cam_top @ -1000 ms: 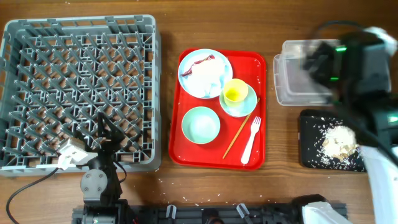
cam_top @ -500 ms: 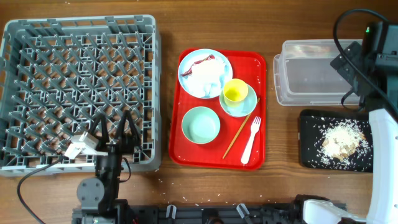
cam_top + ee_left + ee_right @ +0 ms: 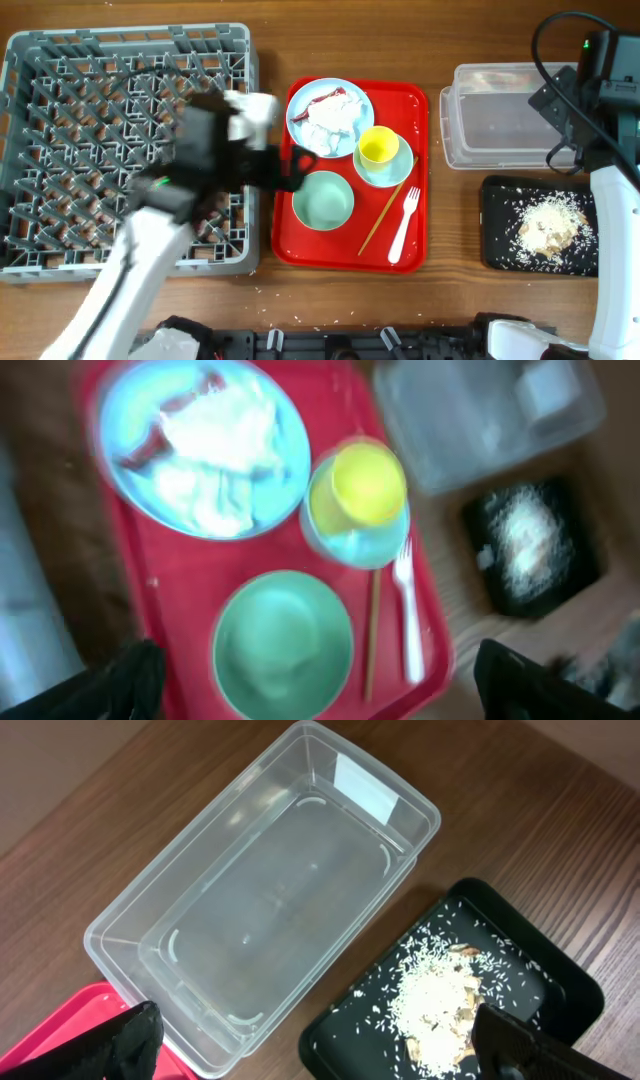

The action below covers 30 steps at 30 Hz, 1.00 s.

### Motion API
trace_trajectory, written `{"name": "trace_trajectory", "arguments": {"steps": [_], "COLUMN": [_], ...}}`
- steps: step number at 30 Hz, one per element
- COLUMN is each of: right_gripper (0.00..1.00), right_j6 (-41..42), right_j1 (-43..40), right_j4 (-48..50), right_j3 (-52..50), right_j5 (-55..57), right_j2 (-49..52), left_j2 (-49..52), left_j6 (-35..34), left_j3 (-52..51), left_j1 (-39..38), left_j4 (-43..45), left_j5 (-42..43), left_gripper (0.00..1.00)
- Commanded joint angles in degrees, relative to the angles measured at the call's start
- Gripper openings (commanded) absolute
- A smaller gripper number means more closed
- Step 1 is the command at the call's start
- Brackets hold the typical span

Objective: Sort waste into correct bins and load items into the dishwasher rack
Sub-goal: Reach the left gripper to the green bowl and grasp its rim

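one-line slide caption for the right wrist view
Right wrist camera above an empty clear plastic tub beside a black tray holding a rice-like clump.

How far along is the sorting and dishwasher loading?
Done: rice clump in the black tray. In hand: nothing; open left gripper hovers by the bowl. Left: tissue on the plate for the clear tub; then everything on the red tray into the empty rack.

- A flat red tray (image 3: 335, 252) lies on the wooden tabletop (image 3: 450, 300), near its middle.
- A black cable (image 3: 540, 30) arcs over the far right corner.
- Small white specks (image 3: 262, 291), perhaps crumbs, dot the tabletop's front edge.
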Motion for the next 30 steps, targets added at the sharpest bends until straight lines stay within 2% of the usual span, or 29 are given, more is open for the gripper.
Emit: {"name": "trace_trajectory", "arguments": {"steps": [1,3,9,11,13,14,15,17,18,19,21,22,30], "right_gripper": [1.0,0.99,1.0,1.0,1.0,1.0,1.0,1.0,1.0,1.0,1.0,1.0,1.0], "right_j6": [0.07,0.07,0.09,0.07,0.07,0.07,0.09,0.07,0.07,0.07,0.07,0.09,0.09], "right_j1": [-0.22,-0.22,-0.22,-0.22,-0.22,-0.22,-0.22,-0.22,-0.22,-0.22,-0.22,-0.22,-0.22], "right_j4": [0.15,0.15,0.15,0.15,0.15,0.17,0.17,0.15,0.15,0.17,0.17,0.17,0.15], "right_j3": [-0.2,-0.2,-0.2,-0.2,-0.2,-0.2,-0.2,-0.2,-0.2,-0.2,-0.2,-0.2,-0.2], "right_j5": [0.37,0.37,0.37,0.37,0.37,0.37,0.37,0.37,0.37,0.37,0.37,0.37,0.37], "right_j2": [0.37,0.42,0.42,0.42,0.42,0.42,0.42,0.42,0.42,0.42,0.42,0.42,0.42], "left_j2": [10.71,14.36,17.97,19.76,21.88,22.6,23.78,26.43,27.69,28.15,28.44,28.44,31.95], "left_j6": [2.21,2.21,2.4,0.59,-7.15,-7.93,-7.98,-8.0,-8.02,-8.02,-8.2,-8.2,-8.22], "left_j3": [0.72,0.72,0.66,0.66,0.66,0.66,0.66,0.66,0.66,0.66,0.66,0.66,0.66], "left_j1": [-11.93,-16.26,-24.13,-26.56,-29.33,-29.79,-30.34,-31.41,-31.95,-32.28,-32.39,-32.39,-32.57], "left_j4": [1.62,2.34,4.87,4.66,4.68,4.7,4.7,4.81,5.25,5.6,6.4,6.6,8.13], "left_j5": [-11.08,-14.56,-14.05,-21.84,-34.97,-36.02,-35.54,-34.95,-34.95,-34.97,-34.97,-34.95,-34.32], "left_gripper": [1.0,1.0,1.0,1.0,0.99,0.97,0.88,0.78,0.69,0.63,0.45,0.41,0.3]}}
